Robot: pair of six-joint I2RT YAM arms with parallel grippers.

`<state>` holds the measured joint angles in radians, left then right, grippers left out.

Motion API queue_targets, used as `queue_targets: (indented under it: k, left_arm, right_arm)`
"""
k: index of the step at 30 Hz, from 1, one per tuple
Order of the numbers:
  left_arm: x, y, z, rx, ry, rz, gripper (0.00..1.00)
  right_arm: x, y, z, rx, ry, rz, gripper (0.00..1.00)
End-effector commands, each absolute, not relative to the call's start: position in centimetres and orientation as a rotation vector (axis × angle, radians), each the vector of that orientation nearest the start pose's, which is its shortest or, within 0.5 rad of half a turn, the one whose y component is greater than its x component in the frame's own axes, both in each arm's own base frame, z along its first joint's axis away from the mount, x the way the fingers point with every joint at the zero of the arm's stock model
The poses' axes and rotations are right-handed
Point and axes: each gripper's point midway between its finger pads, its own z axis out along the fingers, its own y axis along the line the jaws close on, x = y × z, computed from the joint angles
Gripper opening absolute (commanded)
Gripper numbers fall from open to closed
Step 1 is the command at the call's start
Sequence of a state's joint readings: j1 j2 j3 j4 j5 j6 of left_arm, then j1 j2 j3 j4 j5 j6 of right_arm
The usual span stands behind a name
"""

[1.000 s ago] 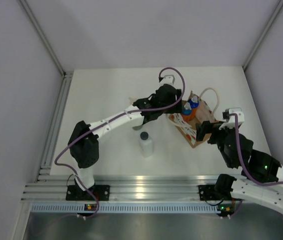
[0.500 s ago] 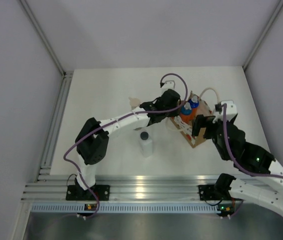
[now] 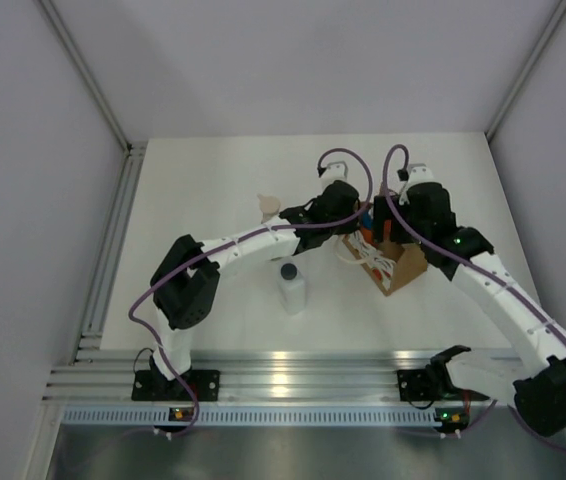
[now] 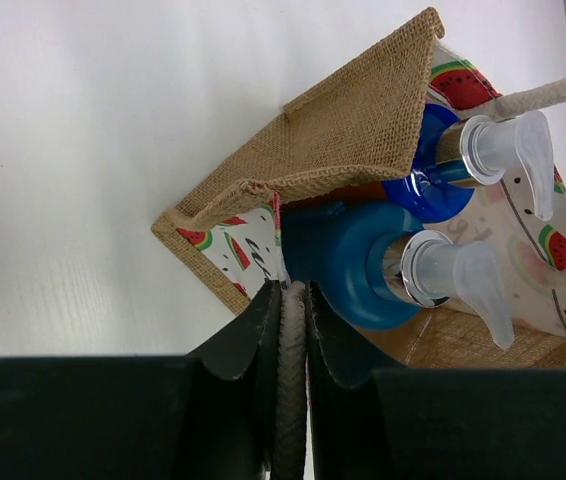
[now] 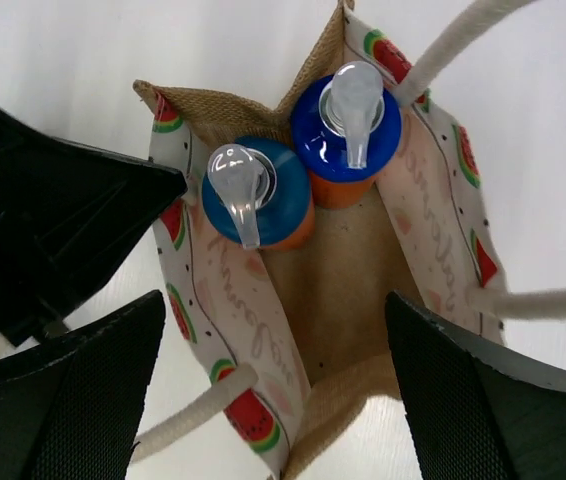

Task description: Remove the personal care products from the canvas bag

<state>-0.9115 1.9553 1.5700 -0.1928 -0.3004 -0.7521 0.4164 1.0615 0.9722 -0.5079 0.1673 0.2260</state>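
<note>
The canvas bag stands on the worktop, right of centre. Inside it, two bottles sit side by side. Left of the bag stands a capped bottle. Behind that is a pump bottle, partly behind the left arm. The left fingers pinch a rope handle at the bag's rim. The right fingers hang spread above the bag.

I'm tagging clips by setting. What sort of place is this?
Probably a lab robot cell: plain white panel walls, an aluminium rail carrying both arm bases, and a white table holding a canvas bag.
</note>
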Motion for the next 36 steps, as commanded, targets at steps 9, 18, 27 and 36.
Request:
queue_targets:
  k: [9,18,27,36]
  left_arm:
    - [36.4,-41.8,15.3,-0.090,2.181,-0.625,0.00]
    - [36.5,-41.7,14.0,-0.107,2.202,-0.606,0.00]
    - [36.6,-41.4,13.9,-0.096,2.196,-0.586,0.00]
    - [36.3,-41.4,13.6,-0.074,2.207,-0.586,0.00]
  right_arm:
    - [36.9,13.3,20.6,-0.137,2.088,0.229,0.74]
    - [38.9,14.1,18.7,-0.074,2.096,0.234,0.69]
    - [39.4,14.1,16.3,-0.037,2.124,0.181,0.66]
    - [40.1,13.7,14.0,-0.009,2.130,0.147,0.64]
